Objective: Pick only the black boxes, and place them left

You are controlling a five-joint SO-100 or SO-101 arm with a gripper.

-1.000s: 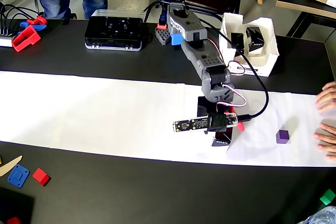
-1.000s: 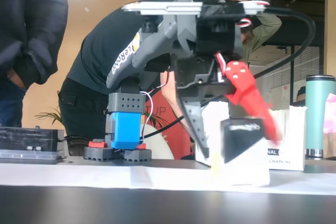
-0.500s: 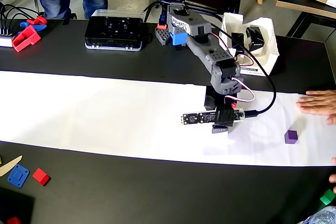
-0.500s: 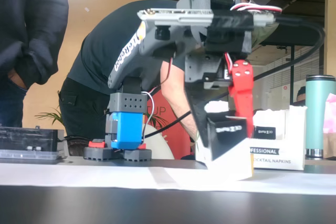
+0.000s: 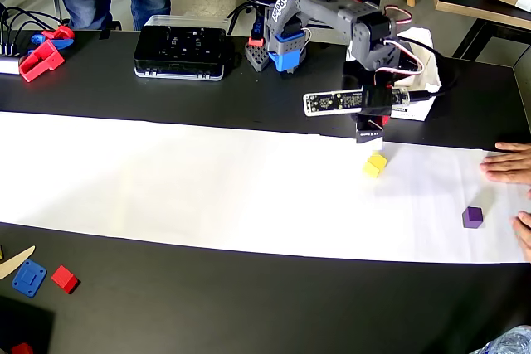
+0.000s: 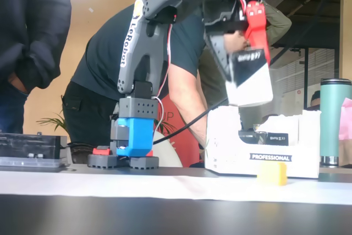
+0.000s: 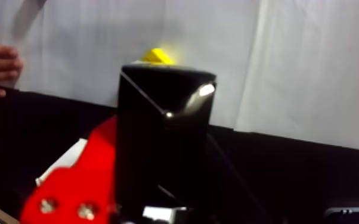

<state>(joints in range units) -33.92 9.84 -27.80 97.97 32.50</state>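
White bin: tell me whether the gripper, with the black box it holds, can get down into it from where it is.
No. The gripper holds the black box in front of the white bin, whose top is open; boxes already inside may crowd it.

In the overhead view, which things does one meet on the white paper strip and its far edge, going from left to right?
Black box held in the gripper → yellow cube → purple cube → a person's hand.
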